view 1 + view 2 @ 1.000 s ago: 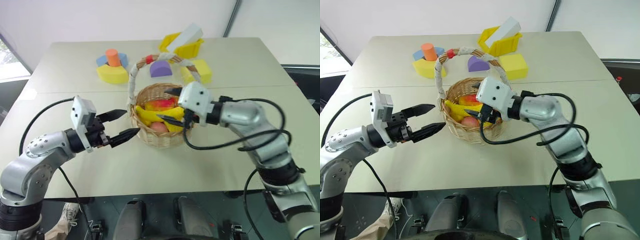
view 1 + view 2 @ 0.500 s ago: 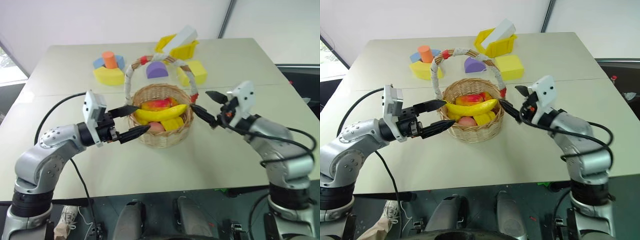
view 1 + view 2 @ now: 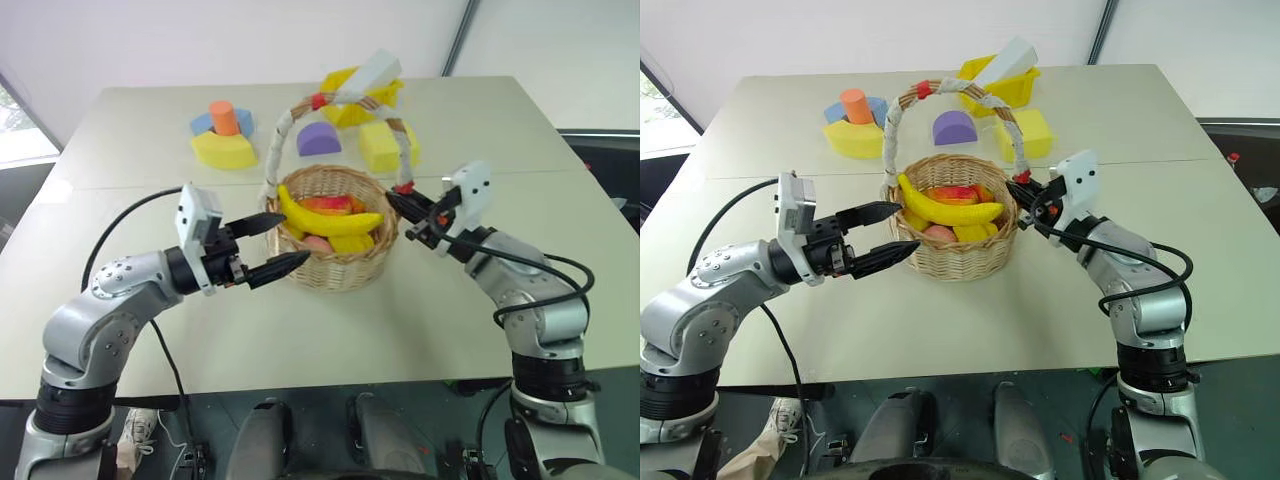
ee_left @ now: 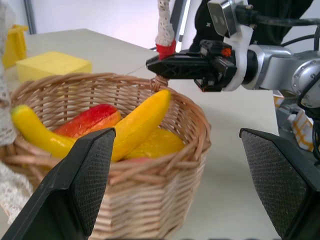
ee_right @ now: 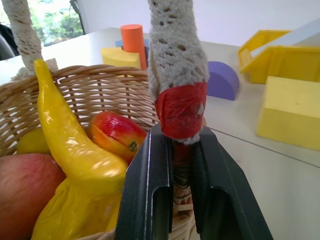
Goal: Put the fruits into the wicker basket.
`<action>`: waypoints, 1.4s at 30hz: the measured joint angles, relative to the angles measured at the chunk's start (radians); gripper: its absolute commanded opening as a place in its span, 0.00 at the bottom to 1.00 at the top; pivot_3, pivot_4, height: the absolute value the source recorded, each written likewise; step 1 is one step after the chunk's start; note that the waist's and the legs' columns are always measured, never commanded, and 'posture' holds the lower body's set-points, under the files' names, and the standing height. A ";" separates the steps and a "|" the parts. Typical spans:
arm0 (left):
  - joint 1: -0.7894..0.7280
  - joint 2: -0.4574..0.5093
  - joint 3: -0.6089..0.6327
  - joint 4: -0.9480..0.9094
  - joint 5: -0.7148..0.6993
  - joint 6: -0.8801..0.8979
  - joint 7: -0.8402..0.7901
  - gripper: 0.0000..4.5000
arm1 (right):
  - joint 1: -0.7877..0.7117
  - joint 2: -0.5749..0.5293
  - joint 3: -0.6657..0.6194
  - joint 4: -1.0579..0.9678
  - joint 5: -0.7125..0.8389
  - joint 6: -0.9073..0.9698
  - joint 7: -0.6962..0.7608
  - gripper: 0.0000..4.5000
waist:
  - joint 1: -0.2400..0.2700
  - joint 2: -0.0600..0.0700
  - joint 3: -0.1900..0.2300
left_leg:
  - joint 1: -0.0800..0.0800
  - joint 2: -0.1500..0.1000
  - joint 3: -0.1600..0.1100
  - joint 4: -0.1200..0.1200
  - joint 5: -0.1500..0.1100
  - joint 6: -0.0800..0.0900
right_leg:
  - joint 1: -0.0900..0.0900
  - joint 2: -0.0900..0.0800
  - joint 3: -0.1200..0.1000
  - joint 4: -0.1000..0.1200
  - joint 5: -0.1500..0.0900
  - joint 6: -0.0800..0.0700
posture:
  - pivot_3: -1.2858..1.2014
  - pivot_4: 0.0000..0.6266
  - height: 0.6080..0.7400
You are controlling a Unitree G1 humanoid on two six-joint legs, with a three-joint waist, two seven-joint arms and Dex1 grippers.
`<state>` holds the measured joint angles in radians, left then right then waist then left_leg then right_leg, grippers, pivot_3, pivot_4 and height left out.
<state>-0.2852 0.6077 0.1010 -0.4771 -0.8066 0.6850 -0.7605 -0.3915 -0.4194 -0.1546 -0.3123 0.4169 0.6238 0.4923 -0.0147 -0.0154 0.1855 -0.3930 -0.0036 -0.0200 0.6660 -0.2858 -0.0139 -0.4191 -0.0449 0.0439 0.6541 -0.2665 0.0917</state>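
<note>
The wicker basket (image 3: 340, 270) stands mid-table with its white-wrapped, red-banded handle (image 3: 285, 125) arching over it. Inside lie the fruits: a long yellow banana (image 3: 325, 215) across the top, a red-and-yellow mango-like fruit (image 3: 322, 203) behind it, a pinkish round one (image 5: 20, 185) and yellow pieces below. My right gripper (image 3: 398, 203) is at the basket's right rim, shut on the foot of the handle just under a red band (image 5: 181, 110). My left gripper (image 3: 296, 236) hovers open at the basket's left side, its fingers (image 4: 85, 185) apart and holding nothing.
At the table's far side sit foam blocks: a yellow piece with an orange cylinder (image 3: 225, 115), a purple half-round (image 3: 320, 138), a yellow cube (image 3: 385, 147) and a yellow tray (image 3: 350, 100) holding a white block. The table's front edge runs just below both arms.
My right gripper came out of the basket, swung to its right side and closed on the handle's foot. The left gripper edged slightly toward the basket and stayed open.
</note>
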 measured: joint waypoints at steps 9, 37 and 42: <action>-0.054 -0.010 -0.037 0.034 0.008 -0.009 -0.039 0.95 | 0.041 -0.170 -0.322 0.165 -0.080 -0.099 -0.161 0.01 | 0.002 0.000 0.000 | 0.001 -0.001 0.001 0.000 0.000 0.000 | 0.002 0.000 0.000 -0.001 0.000 0.000 | 0.52 0.24 1.00; 0.048 0.021 0.024 0.300 0.280 -0.198 0.021 0.95 | 0.474 -0.278 -0.437 0.044 0.042 -0.253 0.105 0.74 | -0.006 0.003 0.000 | 0.007 0.002 0.003 -0.001 -0.001 0.002 | 0.008 0.002 0.002 -0.004 0.000 0.001 | 0.52 0.24 1.00; 0.119 0.017 0.087 0.327 0.312 -0.242 0.055 0.95 | 0.450 -0.272 -0.223 -0.007 0.018 -0.266 0.192 0.74 | -0.006 0.003 0.000 | 0.008 0.002 0.002 -0.001 -0.001 0.002 | 0.009 0.001 0.002 -0.004 0.000 0.000 | 0.52 0.24 1.00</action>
<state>-0.1662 0.6247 0.1881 -0.1498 -0.4944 0.4430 -0.7058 0.0586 -0.6917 -0.3775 -0.3192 0.4348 0.3575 0.6841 -0.0204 -0.0123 0.1855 -0.3847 -0.0014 -0.0176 0.6654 -0.2869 -0.0119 -0.4103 -0.0441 0.0459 0.6502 -0.2667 0.0922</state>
